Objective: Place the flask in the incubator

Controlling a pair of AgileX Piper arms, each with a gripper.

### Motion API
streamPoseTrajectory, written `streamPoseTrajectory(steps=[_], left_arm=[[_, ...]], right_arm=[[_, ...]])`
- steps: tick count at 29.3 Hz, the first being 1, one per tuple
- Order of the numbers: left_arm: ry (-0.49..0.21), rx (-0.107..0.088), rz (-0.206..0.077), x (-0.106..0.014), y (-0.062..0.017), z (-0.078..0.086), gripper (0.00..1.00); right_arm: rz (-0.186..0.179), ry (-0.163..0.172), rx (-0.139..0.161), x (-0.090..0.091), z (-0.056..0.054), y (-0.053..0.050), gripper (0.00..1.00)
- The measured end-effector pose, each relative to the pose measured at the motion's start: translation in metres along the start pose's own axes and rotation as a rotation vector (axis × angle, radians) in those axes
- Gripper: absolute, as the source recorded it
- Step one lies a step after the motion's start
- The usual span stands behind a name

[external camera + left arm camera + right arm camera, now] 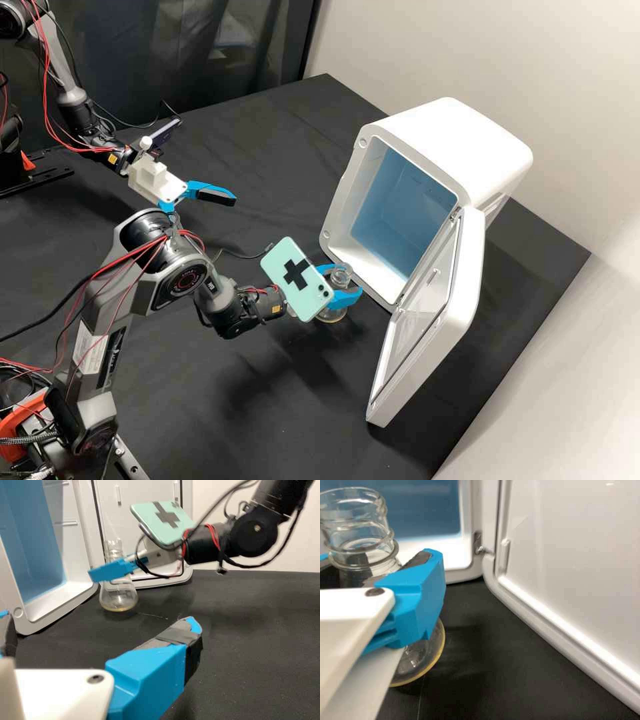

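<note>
Flask (337,275) is held by the neck between the two blue fingers of the right gripper (341,285), which are pinched on it below the ridges. The flask is upright, just outside the incubator (453,147), before the lower rim of its open mouth and near the hinged edge of the door (440,300). Whether the base touches the bench (267,153) cannot be told.

Flask: clear glass, conical body, short ridged neck, a yellowish tinge at the bottom. Incubator: smooth white shell with rounded corners and a pale blue lining. Its door is swung wide open, white with a flat inner panel. Bench: covered in matt black cloth.

Left gripper (200,200) is seen well away from the incubator, above the bench. Its fingers are spread apart with nothing between them, and a dark pad is seen on one fingertip.

Seen from the high view: a mint-green phone (297,279) with a black cross, fixed on the right wrist. Seen from the left wrist view: the flask's side outline, partly hidden by a blue finger, against the incubator's door. Seen from the right wrist view: the neck ridges at close range, and the door's raised inner frame.
</note>
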Motion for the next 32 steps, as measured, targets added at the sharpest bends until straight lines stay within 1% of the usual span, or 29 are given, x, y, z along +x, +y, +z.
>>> streamPoseTrajectory(steps=[2, 4, 7, 10, 13, 15, 16, 18, 19, 21, 23, 24, 28, 30, 32], left_arm=[[0.000, 0.000, 0.000, 0.000, 0.0000, 0.000, 1.00], [0.000, 0.000, 0.000, 0.000, 0.0000, 0.000, 1.00], [0.000, 0.000, 0.000, 0.000, 0.0000, 0.000, 1.00], [0.000, 0.000, 0.000, 0.000, 0.0000, 0.000, 1.00], [0.000, 0.000, 0.000, 0.000, 0.0000, 0.000, 1.00], [0.000, 0.000, 0.000, 0.000, 0.0000, 0.000, 1.00], [0.000, 0.000, 0.000, 0.000, 0.0000, 0.000, 1.00], [0.000, 0.000, 0.000, 0.000, 0.0000, 0.000, 1.00], [0.000, 0.000, 0.000, 0.000, 0.0000, 0.000, 1.00], [0.000, 0.000, 0.000, 0.000, 0.0000, 0.000, 1.00], [0.000, 0.000, 0.000, 0.000, 0.0000, 0.000, 1.00], [0.000, 0.000, 0.000, 0.000, 0.0000, 0.000, 1.00], [0.000, 0.000, -0.001, 0.000, -0.0002, 0.000, 1.00], [0.000, 0.000, -0.001, 0.000, -0.0002, 0.000, 1.00], [0.000, 0.000, -0.001, 0.000, -0.0002, 0.000, 1.00]], right_arm=[[0.021, -0.010, 0.013, 0.007, -0.004, 0.007, 0.00], [0.034, -0.018, 0.021, 0.011, -0.006, 0.011, 0.00], [0.045, -0.016, 0.038, 0.019, -0.013, 0.017, 0.00], [0.067, -0.015, 0.034, 0.026, -0.021, 0.025, 0.00], [0.087, -0.015, 0.046, 0.033, -0.028, 0.031, 0.00], [0.089, -0.009, 0.045, 0.037, -0.034, 0.033, 0.00], [0.094, 0.001, 0.038, 0.041, -0.039, 0.035, 0.00], [0.090, 0.009, 0.035, 0.046, -0.045, 0.036, 0.00], [0.084, 0.010, 0.034, 0.048, -0.047, 0.035, 0.00], [0.078, 0.013, 0.022, 0.051, -0.051, 0.036, 0.00], [0.071, 0.012, 0.025, 0.054, -0.056, 0.036, 0.00], [0.074, 0.013, 0.024, 0.057, -0.059, 0.037, 0.00], [0.082, 0.002, 0.050, 0.063, -0.062, 0.040, 0.00], [0.081, -0.007, 0.047, 0.066, -0.064, 0.042, 0.00], [0.079, -0.018, 0.055, 0.071, -0.066, 0.044, 0.00]])
